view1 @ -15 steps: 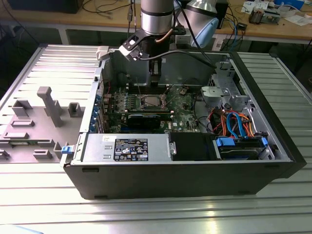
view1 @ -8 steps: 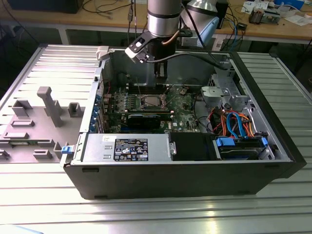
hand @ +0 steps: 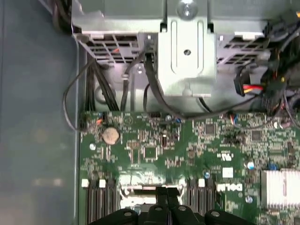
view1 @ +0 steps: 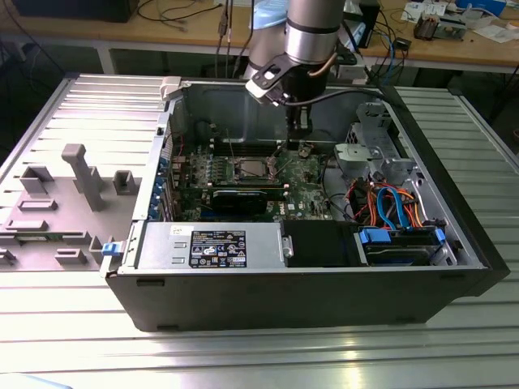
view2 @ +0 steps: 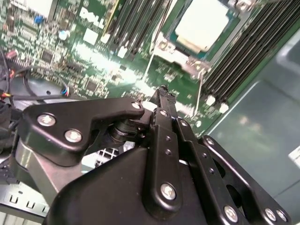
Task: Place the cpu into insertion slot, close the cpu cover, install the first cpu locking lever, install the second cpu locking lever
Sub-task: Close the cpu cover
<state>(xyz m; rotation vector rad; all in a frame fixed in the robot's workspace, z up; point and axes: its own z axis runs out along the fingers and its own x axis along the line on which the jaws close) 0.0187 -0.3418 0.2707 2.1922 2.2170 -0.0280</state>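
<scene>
We find the cpu [view1: 250, 168] lying flat in the insertion slot [view1: 236, 173], pale face up, near the middle of the motherboard [view1: 308, 174] inside the open computer case [view1: 324, 300]. Lying level there, it looks seated rather than resting loose. In the second wrist view the cpu [view2: 204, 23] shows a green rim with silvery metal, which we take for the cpu cover [view2: 171, 50], along one side. We cannot tell whether that plate is fully down. A thin wire lever [view2: 200, 93] runs beside the socket, and we cannot tell if it is latched.

In the exterior view the gripper [view1: 302, 146] hangs at about 2 o'clock of the cpu, just beside the socket and low over the board. That placement suits work on the socket's hardware rather than on the chip. The jaws look pressed together with nothing pinched between them in both wrist views [view2: 161, 94] [hand: 165, 190].

The arm drops in from 12 o'clock, its wrist nearly vertical. The power supply [view1: 211, 243] lies at 6 o'clock of the cpu, and the case stands on the ribbed counter [view1: 243, 356].
</scene>
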